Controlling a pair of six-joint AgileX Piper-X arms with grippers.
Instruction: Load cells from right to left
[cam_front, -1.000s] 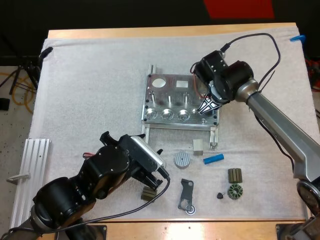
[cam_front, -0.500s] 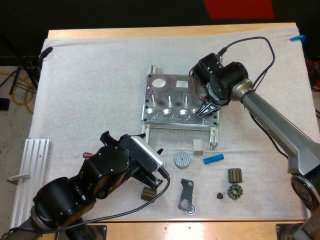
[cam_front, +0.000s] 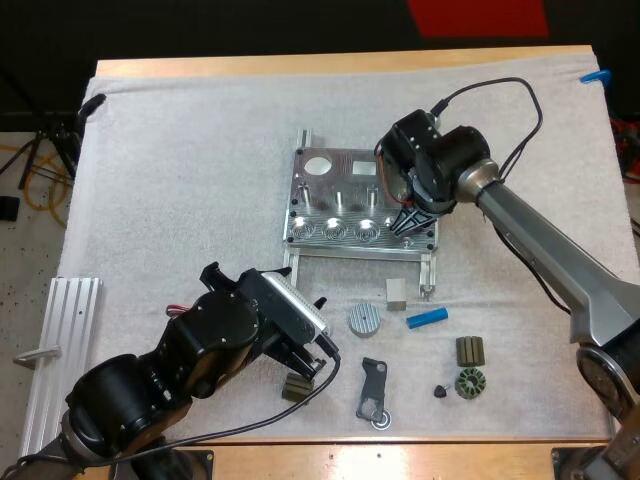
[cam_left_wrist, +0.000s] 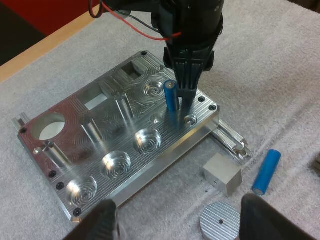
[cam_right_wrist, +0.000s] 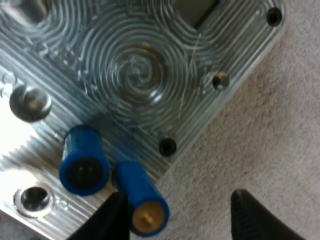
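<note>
Black fingers (cam_left_wrist: 102, 222) of the left gripper (cam_front: 308, 368) are held wide apart, gripping nothing, over the white mat (cam_front: 200, 150) in front of the metal fixture (cam_front: 343, 186), with a small dark part (cam_front: 297, 387) just beside them. At the fixture's near right corner the right gripper (cam_front: 408, 224) is set with fingers spread; an upright blue cell (cam_left_wrist: 171, 95) is seated there, and a gold-tipped blue cell (cam_right_wrist: 142, 197) is seen just beside one finger. A loose blue cell (cam_front: 427, 318) is laid on the mat nearby.
</note>
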